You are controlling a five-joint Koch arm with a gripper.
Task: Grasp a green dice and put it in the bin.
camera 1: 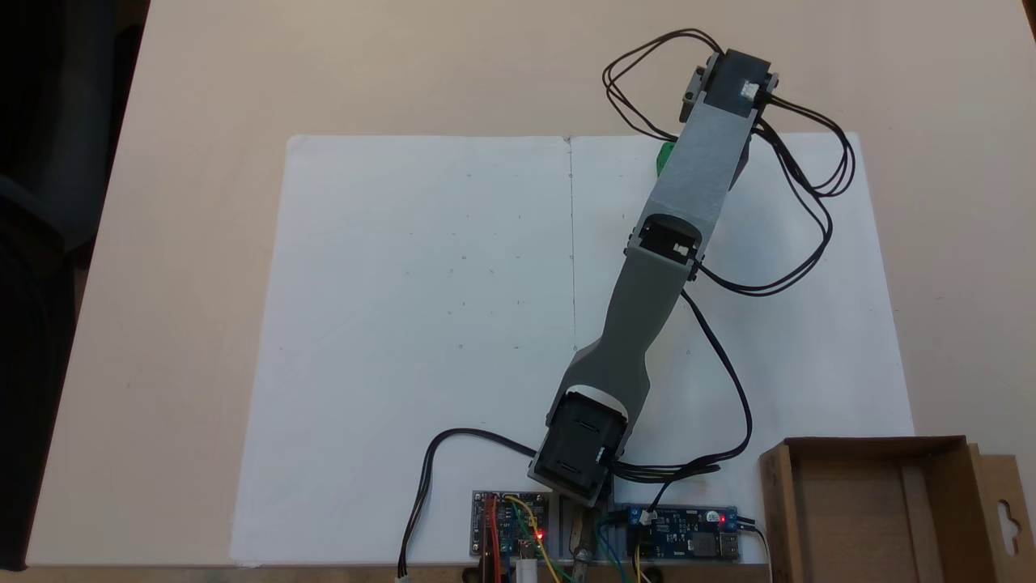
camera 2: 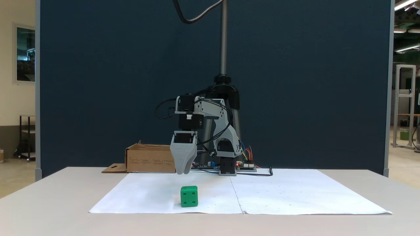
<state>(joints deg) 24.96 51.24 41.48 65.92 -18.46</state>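
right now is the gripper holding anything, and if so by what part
Nothing is held. The gripper hangs above the white sheet, and the green dice sits on the sheet below it, untouched.

White paper sheets [camera 1: 421,324] cover the beige worktop [camera 1: 186,243]; circuit boards [camera 1: 510,534] with lit red lights sit well behind the hand, before a dark blue partition [camera 2: 295,82].

The green dice [camera 2: 189,196] sits on the white paper [camera 2: 295,193] near its front edge, a four-pip face toward the camera. The gripper [camera 2: 183,171] hangs above and behind it, pointing down, clear of the dice; its jaws overlap, so their gap cannot be judged. The cardboard bin [camera 2: 149,158] stands behind, left of the arm.
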